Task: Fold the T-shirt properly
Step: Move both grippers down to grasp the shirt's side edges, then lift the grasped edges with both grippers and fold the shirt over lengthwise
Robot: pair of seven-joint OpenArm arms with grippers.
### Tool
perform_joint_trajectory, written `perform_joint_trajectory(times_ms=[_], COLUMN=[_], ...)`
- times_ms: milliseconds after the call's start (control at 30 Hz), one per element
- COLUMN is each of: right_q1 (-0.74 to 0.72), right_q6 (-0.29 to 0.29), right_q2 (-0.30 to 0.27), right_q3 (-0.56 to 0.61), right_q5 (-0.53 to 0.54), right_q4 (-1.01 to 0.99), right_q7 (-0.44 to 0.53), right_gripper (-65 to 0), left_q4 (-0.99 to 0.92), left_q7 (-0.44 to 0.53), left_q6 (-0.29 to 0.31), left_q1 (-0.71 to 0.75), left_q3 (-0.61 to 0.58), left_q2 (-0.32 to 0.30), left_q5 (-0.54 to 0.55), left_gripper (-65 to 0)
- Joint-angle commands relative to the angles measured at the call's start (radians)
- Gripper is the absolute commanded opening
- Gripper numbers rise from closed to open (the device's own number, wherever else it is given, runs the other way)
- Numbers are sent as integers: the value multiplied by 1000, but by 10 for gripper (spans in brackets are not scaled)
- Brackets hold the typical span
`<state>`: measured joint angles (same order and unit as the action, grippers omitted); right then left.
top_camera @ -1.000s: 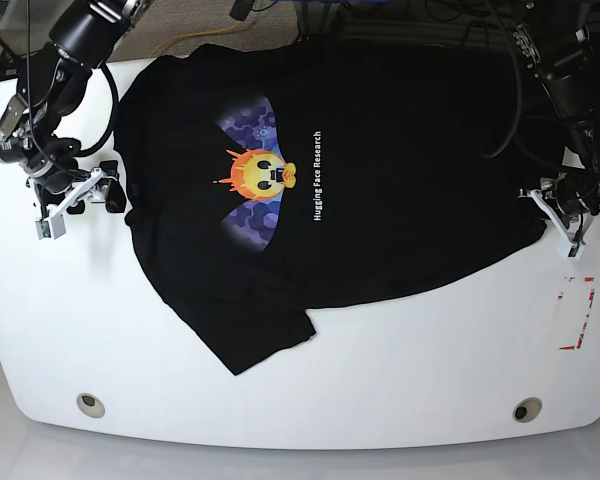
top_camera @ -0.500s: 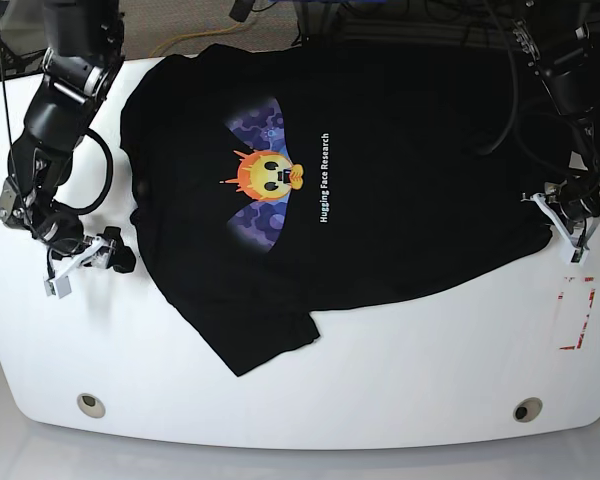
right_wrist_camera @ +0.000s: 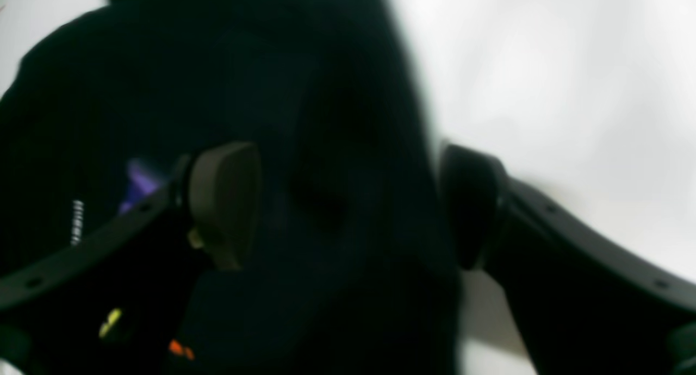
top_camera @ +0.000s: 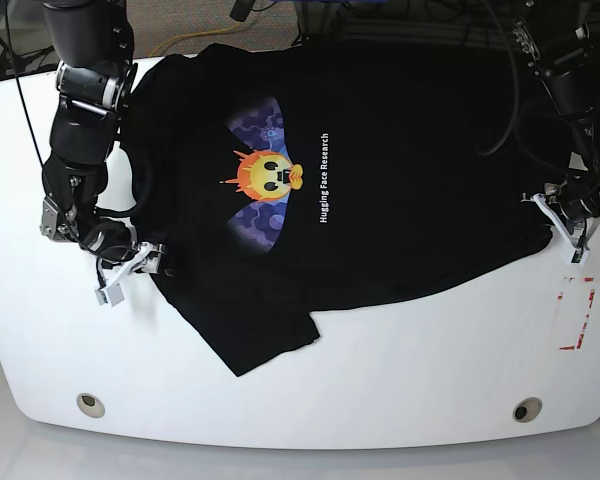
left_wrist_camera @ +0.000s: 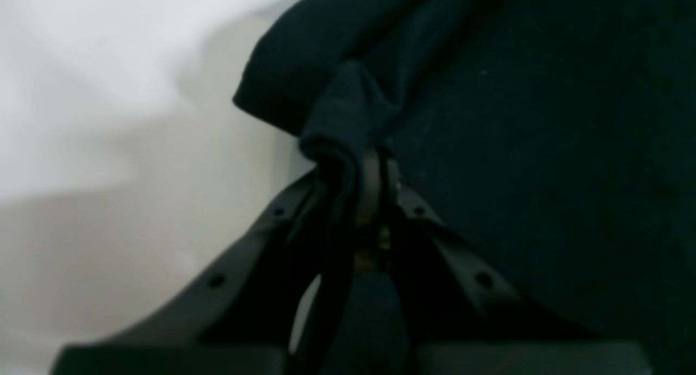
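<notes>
Black T-shirt (top_camera: pixel 380 170) flat | left gripper (left_wrist_camera: pixel 359 163) pinches hem; right gripper (right_wrist_camera: pixel 348 206) agape, seemingly astride edge

Left wrist view, close and dim. The left gripper (left_wrist_camera: pixel 363 186) has its jaws pressed together on a bunched fold of the T-shirt (left_wrist_camera: pixel 544 147) — the black cloth puckers into a small ridge just ahead of the fingertips. Beyond the pinch the hem curls into a rounded edge. To one side of the fingers the black fabric fills the frame; to the other lies the white table (left_wrist_camera: pixel 109 119) — bare, out of focus.
</notes>
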<state>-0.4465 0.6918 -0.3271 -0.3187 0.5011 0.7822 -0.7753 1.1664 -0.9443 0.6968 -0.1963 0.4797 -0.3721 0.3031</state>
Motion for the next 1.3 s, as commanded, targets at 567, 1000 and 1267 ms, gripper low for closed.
perform_joint_trajectory(times_ms=[567,1000,1267], right_q1=[-114,-177,-163], right_q6=[6,6,6], right_q2=[-27,16,10], right_q3=[155,151,151], right_q5=[12,-173,-178], right_q4=[-238,-312,-238], right_q7=[261,334,320], right_gripper=[-212,-520,-650], left_q4=[24,24,24], left_q7=[20,20,20], left_q6=[1,1,1], left_q1=[-13,-16,-42], left_q3=[4,3,3], left_q2=[-17,-17,-15], left_q5=[-100,-100,-101], left_gripper=[-650,-650,-650])
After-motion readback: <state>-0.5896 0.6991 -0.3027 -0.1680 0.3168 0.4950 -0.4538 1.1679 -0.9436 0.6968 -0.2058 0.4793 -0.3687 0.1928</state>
